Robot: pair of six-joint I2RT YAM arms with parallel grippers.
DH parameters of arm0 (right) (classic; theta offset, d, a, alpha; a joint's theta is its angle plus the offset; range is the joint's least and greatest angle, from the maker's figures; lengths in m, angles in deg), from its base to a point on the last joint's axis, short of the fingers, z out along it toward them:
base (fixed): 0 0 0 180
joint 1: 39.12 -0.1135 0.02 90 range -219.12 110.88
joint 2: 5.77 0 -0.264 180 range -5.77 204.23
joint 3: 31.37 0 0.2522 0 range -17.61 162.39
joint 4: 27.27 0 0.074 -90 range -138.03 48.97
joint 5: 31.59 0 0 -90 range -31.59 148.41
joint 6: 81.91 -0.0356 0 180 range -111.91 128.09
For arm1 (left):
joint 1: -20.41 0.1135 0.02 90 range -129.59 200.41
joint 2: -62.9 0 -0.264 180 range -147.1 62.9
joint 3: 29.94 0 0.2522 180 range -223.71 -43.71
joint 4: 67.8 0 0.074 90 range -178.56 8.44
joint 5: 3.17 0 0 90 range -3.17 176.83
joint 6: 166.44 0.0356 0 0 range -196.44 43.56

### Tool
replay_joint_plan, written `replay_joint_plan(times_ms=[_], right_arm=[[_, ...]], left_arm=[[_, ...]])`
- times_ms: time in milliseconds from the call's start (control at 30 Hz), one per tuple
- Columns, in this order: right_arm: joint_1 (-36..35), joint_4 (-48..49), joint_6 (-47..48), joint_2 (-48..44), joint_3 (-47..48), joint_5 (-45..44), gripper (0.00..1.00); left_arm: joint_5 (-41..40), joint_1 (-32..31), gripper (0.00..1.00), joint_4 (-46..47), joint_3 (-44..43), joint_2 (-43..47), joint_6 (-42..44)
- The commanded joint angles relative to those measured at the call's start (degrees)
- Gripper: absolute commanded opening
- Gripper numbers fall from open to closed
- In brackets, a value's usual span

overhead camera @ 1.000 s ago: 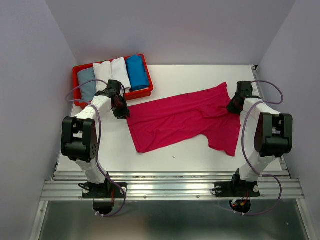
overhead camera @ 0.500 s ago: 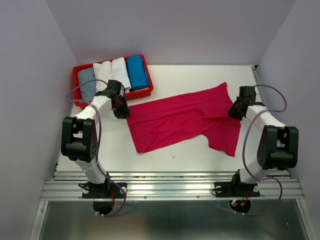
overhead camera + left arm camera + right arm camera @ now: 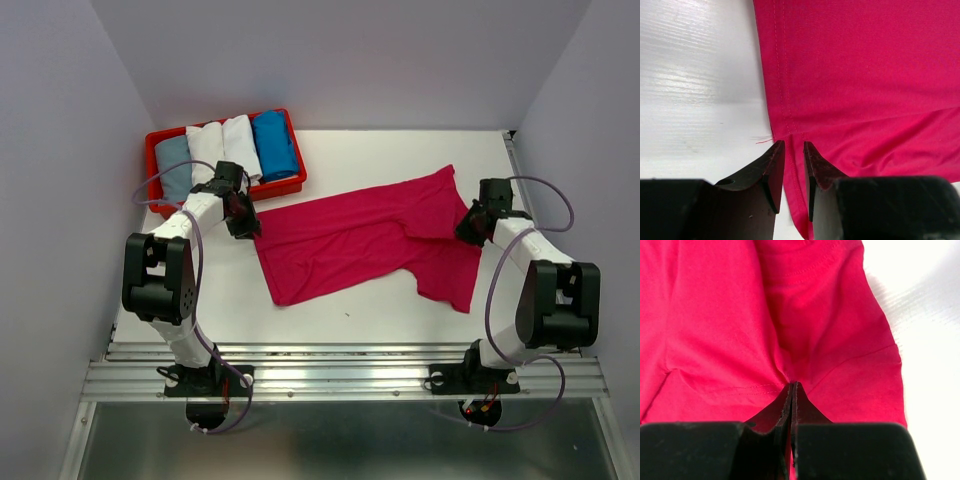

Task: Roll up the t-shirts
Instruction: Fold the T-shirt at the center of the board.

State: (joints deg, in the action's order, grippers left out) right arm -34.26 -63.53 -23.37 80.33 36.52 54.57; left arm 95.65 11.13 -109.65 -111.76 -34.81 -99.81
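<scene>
A magenta-pink t-shirt (image 3: 360, 240) lies spread across the middle of the white table, with one sleeve toward the front right. My left gripper (image 3: 243, 222) is low at the shirt's left corner. Its jaws (image 3: 794, 150) stand narrowly apart and straddle the stitched hem (image 3: 782, 75), with a gap showing between them. At the shirt's right edge my right gripper (image 3: 472, 228) is shut on the cloth. The pink fabric (image 3: 715, 315) puckers into its closed tips (image 3: 791, 385). Several rolled t-shirts sit in the tray: a grey-blue (image 3: 173, 165), two white (image 3: 205, 150), and a bright blue (image 3: 273, 143).
The red plastic tray (image 3: 150, 145) stands at the back left, just behind my left gripper. Grey walls close in on both sides and at the back. Bare white table (image 3: 360, 320) runs along the front of the shirt up to the metal rail.
My right gripper has shifted slightly toward the near edge while holding the shirt's edge. The left arm has not moved.
</scene>
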Motion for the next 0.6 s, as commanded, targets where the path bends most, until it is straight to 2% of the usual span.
replay_joint_plan(times_ms=[0, 133, 300, 367, 400, 433, 567], right_arm=[[0.23, 0.53, -0.09, -0.94, -1.39, -0.64, 0.01], [0.23, 0.79, -0.18, -0.68, -3.41, -4.68, 0.01], [0.23, 0.88, -0.18, -0.41, -5.08, -4.60, 0.01], [0.23, 0.53, -0.18, -0.41, -5.09, -5.21, 0.11], [0.23, 0.18, -0.18, -0.59, -4.39, -6.35, 0.23], [0.23, -0.17, -0.18, -0.67, -3.86, -6.88, 0.28], [0.23, -1.49, 0.26, -1.46, 0.17, -7.42, 0.33]], left_arm=[[0.32, -0.30, 0.33, 0.23, 0.73, 1.91, 0.61], [0.32, -0.39, 0.33, 0.06, 0.73, 2.26, 0.53], [0.23, -0.56, 0.33, -0.03, 0.46, 2.35, 0.61], [0.41, -0.65, 0.33, -0.11, 0.29, 2.35, 0.44], [0.41, -0.83, 0.33, -0.03, 0.29, 2.35, 0.44], [0.41, -0.92, 0.33, -0.20, 0.11, 2.44, 0.44], [0.23, -1.88, 0.33, -0.47, -0.33, 2.61, 0.17]])
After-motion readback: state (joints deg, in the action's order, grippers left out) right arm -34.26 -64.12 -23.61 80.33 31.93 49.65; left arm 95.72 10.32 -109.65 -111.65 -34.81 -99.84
